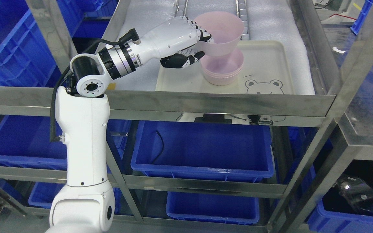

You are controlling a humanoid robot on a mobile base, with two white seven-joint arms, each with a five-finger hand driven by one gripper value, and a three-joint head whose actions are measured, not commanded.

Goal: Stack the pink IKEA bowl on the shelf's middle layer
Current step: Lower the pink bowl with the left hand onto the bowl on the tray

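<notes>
One pink bowl [220,32], tilted mouth-up, gripped by left hand [186,40] above the stack [222,69].

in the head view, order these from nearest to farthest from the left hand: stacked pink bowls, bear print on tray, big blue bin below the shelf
1. Stacked pink bowls, just right of and under the left hand.
2. Bear print, tray's front right.
3. Big blue bin, on the layer below.

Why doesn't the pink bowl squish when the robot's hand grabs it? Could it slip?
The pink bowl keeps its round shape in the left hand, so it is probably stiff plastic. It looks thin and see-through, so likely light. Its surface seems smooth, so it might slip a little. It hangs tilted above the stacked bowls on the tray.
</notes>
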